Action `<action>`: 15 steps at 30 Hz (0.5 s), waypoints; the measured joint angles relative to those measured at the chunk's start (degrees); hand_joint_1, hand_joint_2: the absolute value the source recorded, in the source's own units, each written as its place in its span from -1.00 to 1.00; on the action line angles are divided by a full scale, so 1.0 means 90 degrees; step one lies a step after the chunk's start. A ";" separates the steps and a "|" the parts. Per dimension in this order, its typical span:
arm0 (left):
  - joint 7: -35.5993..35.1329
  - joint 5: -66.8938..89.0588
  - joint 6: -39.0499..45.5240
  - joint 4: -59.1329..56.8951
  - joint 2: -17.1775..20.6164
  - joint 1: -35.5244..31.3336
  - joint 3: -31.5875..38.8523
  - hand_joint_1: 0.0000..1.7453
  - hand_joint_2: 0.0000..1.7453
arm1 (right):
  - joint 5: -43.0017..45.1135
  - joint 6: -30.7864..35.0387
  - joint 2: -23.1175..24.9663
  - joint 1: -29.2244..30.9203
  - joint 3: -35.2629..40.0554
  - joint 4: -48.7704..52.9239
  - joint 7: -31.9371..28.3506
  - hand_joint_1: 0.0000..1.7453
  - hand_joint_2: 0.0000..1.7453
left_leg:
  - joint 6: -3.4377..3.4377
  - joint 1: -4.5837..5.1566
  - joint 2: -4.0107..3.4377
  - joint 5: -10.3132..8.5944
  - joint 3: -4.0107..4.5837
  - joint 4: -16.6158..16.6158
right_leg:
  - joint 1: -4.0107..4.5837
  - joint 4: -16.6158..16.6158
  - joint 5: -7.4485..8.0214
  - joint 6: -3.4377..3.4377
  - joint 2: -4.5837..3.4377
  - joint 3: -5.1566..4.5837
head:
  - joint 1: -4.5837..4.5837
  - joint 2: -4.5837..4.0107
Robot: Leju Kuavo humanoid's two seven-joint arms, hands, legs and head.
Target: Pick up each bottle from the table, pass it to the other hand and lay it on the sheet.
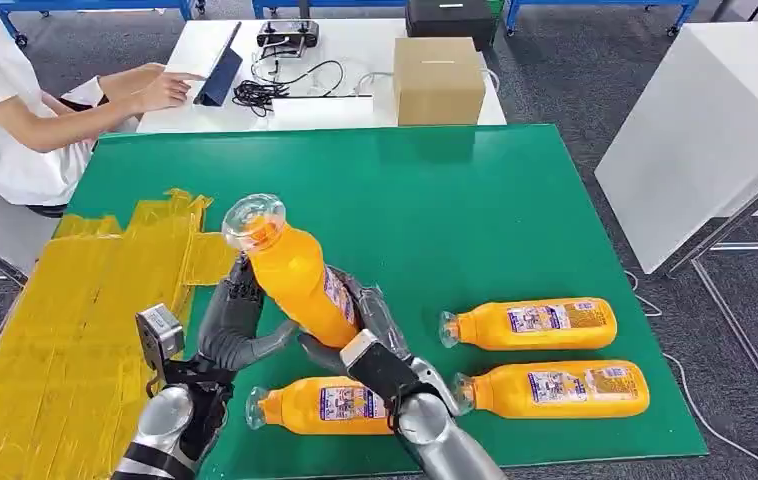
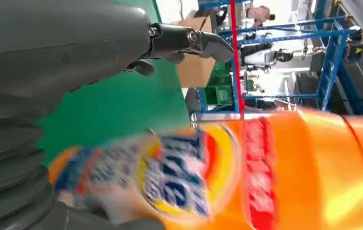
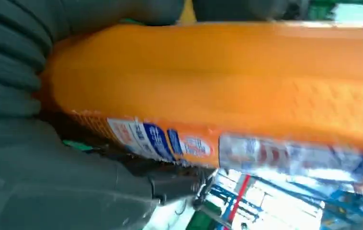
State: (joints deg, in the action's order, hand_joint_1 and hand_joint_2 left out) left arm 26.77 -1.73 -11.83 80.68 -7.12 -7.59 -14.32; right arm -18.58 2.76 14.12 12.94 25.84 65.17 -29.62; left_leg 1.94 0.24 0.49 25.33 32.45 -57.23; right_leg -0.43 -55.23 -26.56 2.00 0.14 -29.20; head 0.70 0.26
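Observation:
My right hand [image 1: 367,335] grips an orange bottle [image 1: 295,275] by its lower body and holds it tilted above the green table [image 1: 455,200], clear cap up and toward the left. In the right wrist view the bottle [image 3: 227,81] lies tight against the right hand [image 3: 50,182]. My left hand [image 1: 237,322] sits on the bottle's other side, fingers spread beside it and thumb below. In the left wrist view a gap shows between the fingers [image 2: 189,40] and the bottle [image 2: 246,172]. Three more orange bottles [image 1: 535,325] [image 1: 555,388] [image 1: 320,405] lie on the table. The yellow sheet [image 1: 75,300] is at the left.
A person in a white shirt [image 1: 15,110] sits at the far left, with a hand on a white table [image 1: 355,60] that carries a tablet, cables and a cardboard box [image 1: 438,80]. A white panel [image 1: 695,130] stands to the right of the green table.

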 measured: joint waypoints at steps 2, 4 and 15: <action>0.0000 0.0000 -0.0034 0.0058 0.0002 -0.0017 -0.0100 -1.00 1.00 | -0.0097 0.0056 0.0041 0.0125 0.0102 -0.0265 0.0053 1.00 1.00 | 0.0000 0.0000 0.0004 0.0000 0.0000 -0.0001 | -0.0001 0.0000 0.0000 0.0000 0.0001 0.0000 | 0.0005 0.0000; 0.0000 0.0000 -0.0039 0.0095 0.0002 -0.0019 -0.0175 -1.00 1.00 | -0.0111 0.0058 0.0095 0.0177 0.0172 -0.0449 0.0051 1.00 1.00 | 0.0000 0.0002 0.0006 0.0000 0.0002 -0.0001 | -0.0002 0.0000 0.0000 0.0000 0.0003 -0.0001 | 0.0000 0.0000; 0.0107 0.0019 -0.0075 0.0270 0.0012 -0.0004 -0.0335 -1.00 1.00 | -0.0318 0.0299 0.0235 0.0579 0.0296 -0.1076 0.0112 1.00 1.00 | 0.0000 0.0001 0.0004 0.0000 0.0000 -0.0001 | -0.0001 0.0000 0.0000 0.0000 0.0001 -0.0002 | 0.0002 0.0000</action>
State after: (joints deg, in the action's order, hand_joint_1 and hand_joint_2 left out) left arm 27.74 -1.55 -12.50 83.10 -7.02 -7.62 -17.33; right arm -21.44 5.44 16.24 18.15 28.50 55.49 -28.61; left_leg 1.94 0.25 0.52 25.32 32.45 -57.24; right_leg -0.44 -55.22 -26.56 2.00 0.15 -29.22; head 0.72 0.26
